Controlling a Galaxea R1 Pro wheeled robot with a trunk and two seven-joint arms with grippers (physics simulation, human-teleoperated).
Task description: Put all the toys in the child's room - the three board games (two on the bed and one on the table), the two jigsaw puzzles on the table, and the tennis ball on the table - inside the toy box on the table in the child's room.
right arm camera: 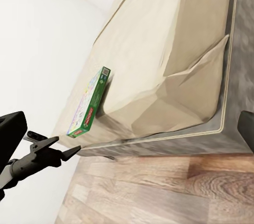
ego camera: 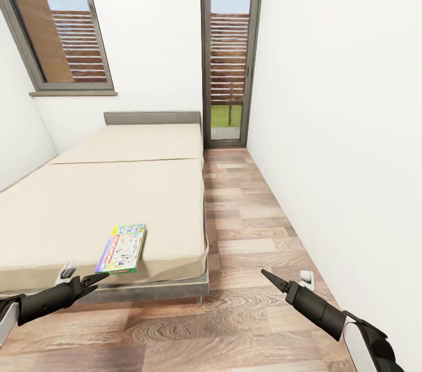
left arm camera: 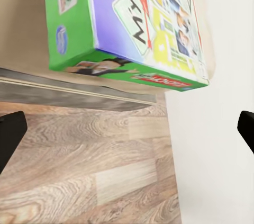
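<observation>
One board game (ego camera: 123, 247), a flat pale green colourful box, lies on the bed (ego camera: 117, 196) near its front edge and right corner. My left gripper (ego camera: 88, 279) is open and empty, just in front of the bed's edge and a little short of the box. In the left wrist view the box (left arm camera: 127, 23) lies ahead of the open gripper (left arm camera: 127, 134), above the bed frame. My right gripper (ego camera: 286, 279) is open over the wood floor to the right of the bed. The right wrist view shows the box (right arm camera: 90, 105) on the mattress and the left gripper (right arm camera: 53, 152) close to it.
The bed has two cream mattress pads and a grey headboard (ego camera: 152, 118). A strip of wood-plank floor (ego camera: 246, 225) runs between the bed and the white right wall (ego camera: 340, 125) to a tall glass door (ego camera: 228, 49). A window (ego camera: 58, 26) is at the back left.
</observation>
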